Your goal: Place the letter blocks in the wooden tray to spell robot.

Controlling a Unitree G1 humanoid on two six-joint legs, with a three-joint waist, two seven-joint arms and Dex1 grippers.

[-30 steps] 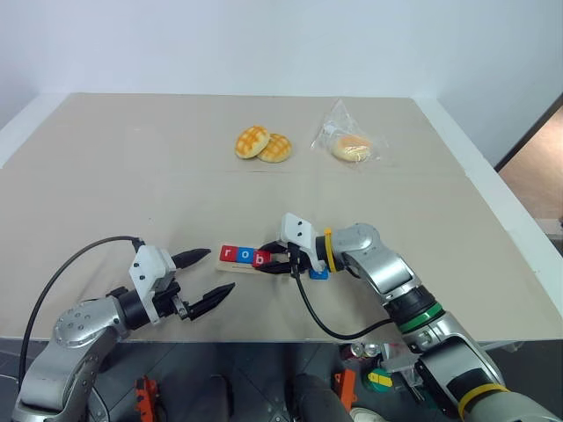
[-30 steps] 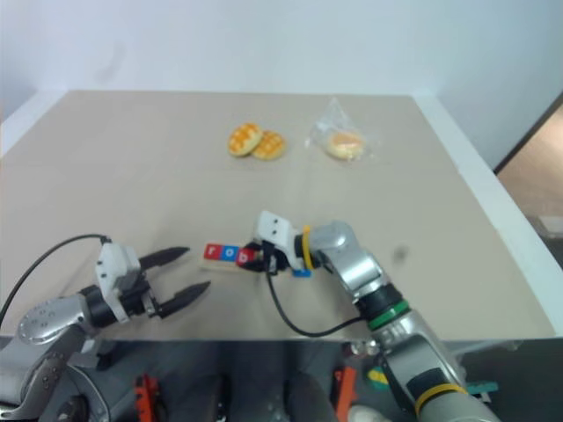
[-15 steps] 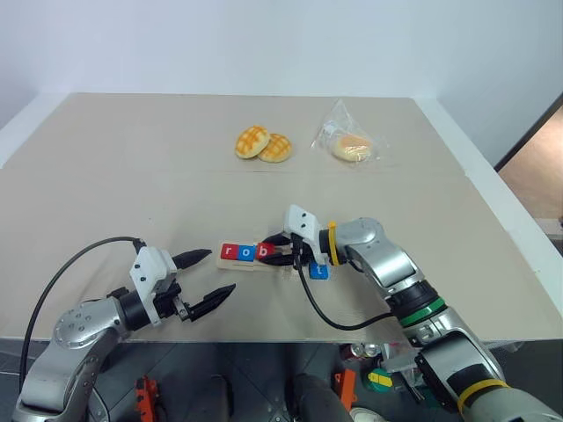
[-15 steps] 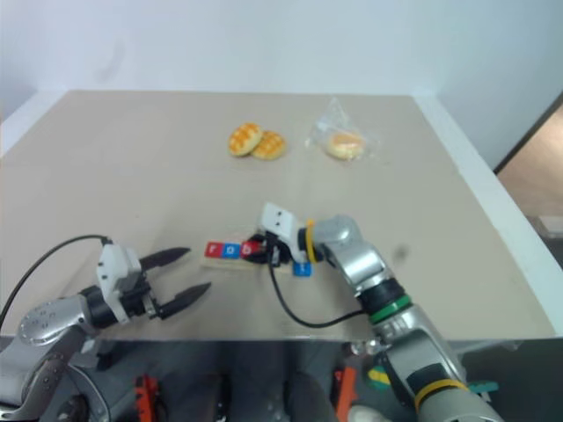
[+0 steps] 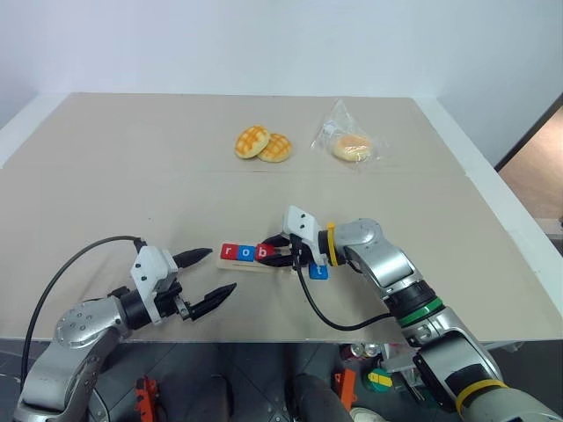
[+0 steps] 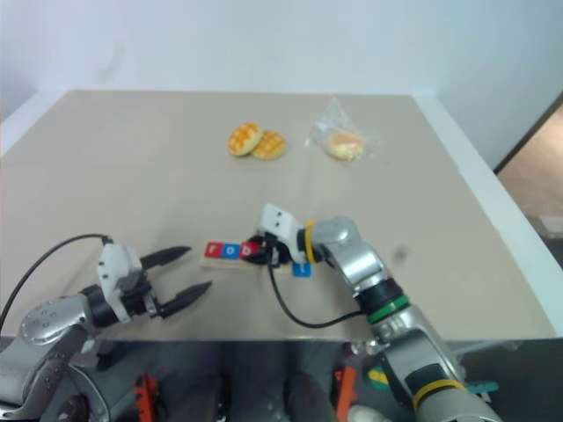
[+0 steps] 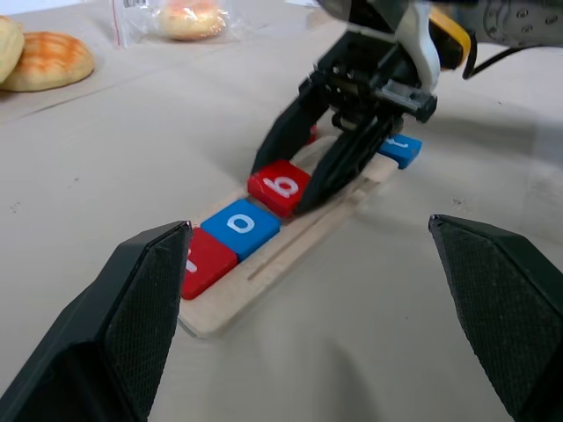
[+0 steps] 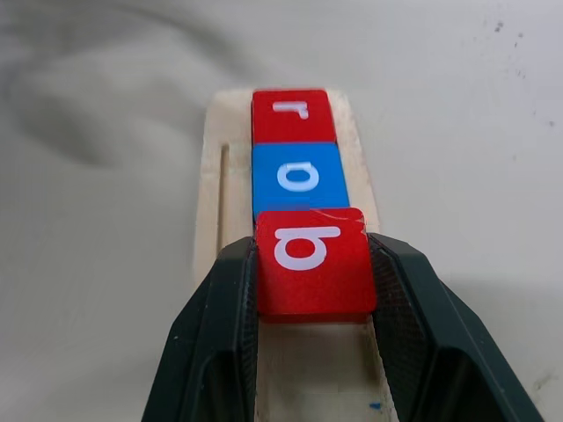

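From where I'm driving, the right gripper [image 8: 310, 352] has its two black fingers pinching the red square tile with a white b [image 8: 310, 261], sitting on the long pale wooden tray [image 7: 290, 242] just beside the blue o tile [image 8: 301, 178], which touches the red r tile [image 8: 293, 115] at the tray's left end. A blue tile [image 5: 318, 272] lies on the tan table [image 5: 132, 176] just right of the tray. The left gripper [image 5: 208, 278] hovers spread wide, near-left of the tray.
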